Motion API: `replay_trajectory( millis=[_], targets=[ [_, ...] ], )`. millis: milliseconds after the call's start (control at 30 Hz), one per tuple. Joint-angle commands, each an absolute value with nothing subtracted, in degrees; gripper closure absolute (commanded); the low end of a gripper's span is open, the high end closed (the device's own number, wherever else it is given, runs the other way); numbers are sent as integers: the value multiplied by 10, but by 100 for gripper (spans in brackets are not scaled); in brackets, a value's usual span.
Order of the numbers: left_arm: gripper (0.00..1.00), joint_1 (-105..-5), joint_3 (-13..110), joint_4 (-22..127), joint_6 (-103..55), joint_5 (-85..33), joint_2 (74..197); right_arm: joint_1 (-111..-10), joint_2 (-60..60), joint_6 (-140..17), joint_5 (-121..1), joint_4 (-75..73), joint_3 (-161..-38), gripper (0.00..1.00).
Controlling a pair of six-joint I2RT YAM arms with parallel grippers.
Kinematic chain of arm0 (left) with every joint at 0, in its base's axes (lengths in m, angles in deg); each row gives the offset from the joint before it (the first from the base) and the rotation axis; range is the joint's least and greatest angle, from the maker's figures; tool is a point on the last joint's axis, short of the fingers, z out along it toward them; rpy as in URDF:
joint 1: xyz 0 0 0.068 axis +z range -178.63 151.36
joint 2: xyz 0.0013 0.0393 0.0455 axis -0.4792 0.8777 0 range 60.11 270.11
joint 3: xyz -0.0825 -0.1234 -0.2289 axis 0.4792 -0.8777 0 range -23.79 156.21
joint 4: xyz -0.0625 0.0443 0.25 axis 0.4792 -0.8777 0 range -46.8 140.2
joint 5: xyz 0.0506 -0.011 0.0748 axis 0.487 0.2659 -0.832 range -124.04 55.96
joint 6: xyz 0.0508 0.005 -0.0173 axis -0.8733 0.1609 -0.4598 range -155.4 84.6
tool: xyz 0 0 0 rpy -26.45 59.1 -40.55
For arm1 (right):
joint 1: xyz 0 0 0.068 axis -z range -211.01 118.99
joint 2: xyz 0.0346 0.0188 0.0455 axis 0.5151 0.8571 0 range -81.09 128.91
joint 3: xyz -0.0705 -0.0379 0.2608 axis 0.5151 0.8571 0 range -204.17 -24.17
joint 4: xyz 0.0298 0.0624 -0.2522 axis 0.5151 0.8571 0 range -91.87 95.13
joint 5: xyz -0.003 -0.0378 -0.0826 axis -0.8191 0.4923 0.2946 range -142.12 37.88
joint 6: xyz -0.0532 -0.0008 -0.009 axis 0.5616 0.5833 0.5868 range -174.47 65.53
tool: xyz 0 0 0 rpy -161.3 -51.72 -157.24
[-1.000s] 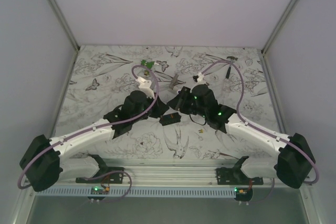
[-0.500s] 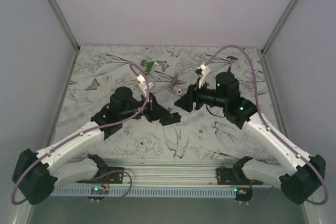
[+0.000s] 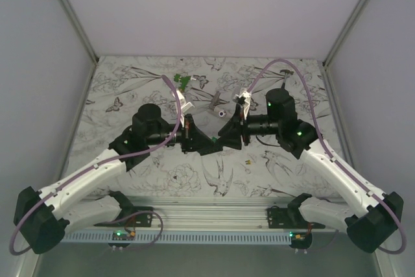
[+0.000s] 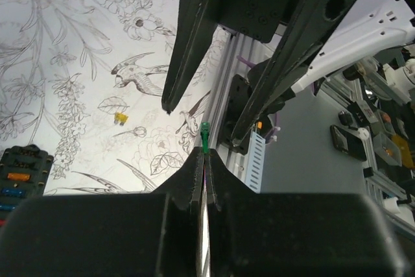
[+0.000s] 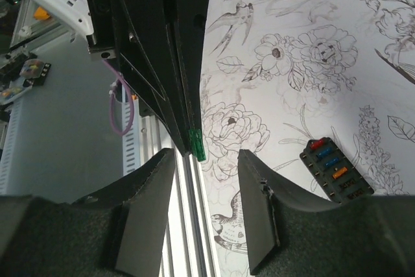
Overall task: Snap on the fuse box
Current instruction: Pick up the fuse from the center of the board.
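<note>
The left gripper (image 4: 204, 155) pinches a tiny green piece (image 4: 205, 128) tight. The right gripper (image 5: 207, 155) is open wide around it. The black fuse box (image 5: 334, 168), with little colored bits, lies flat on the flowery table (image 5: 311, 43) close by.

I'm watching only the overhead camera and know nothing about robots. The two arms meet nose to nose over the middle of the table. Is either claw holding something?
Observer: Yes. The left wrist view shows the left gripper shut on a tiny green piece.
Operator: And the other claw?
Observer: The right gripper is open and empty, with its gap facing that green piece.
Operator: What about the little black box near them?
Observer: That is the fuse box. Neither gripper touches it, and it has red, blue and orange fuses in its slots.
</note>
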State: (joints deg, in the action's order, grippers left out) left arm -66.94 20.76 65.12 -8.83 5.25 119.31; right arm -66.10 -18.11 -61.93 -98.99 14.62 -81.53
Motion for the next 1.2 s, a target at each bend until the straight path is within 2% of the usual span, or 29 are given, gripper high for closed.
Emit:
replay_trajectory(
  millis=[0,400,533,633,733,767,933,1167],
  targets=[
    [100,-680,230,662,-103,83,1188,-659,-184,-604,-1034,135,-833,52],
    [100,-692,238,662,-106,89,1198,-659,-191,-605,-1072,112,-826,71],
    [100,-692,238,662,-105,86,1196,-659,-192,-602,-1077,111,-825,82],
    [100,-692,238,662,-104,83,1197,-659,-193,-600,-1080,111,-821,99],
    [100,-692,235,661,-104,70,1199,-658,-196,-600,-1070,115,-816,100],
    [98,-692,233,659,-103,59,1199,-658,-197,-600,-1061,117,-814,100],
    [72,-680,214,625,-90,-32,1203,-660,-191,-611,-974,141,-809,100],
    [55,-638,185,550,-28,-151,1232,-692,-185,-676,-728,130,-780,100]
  ],
)
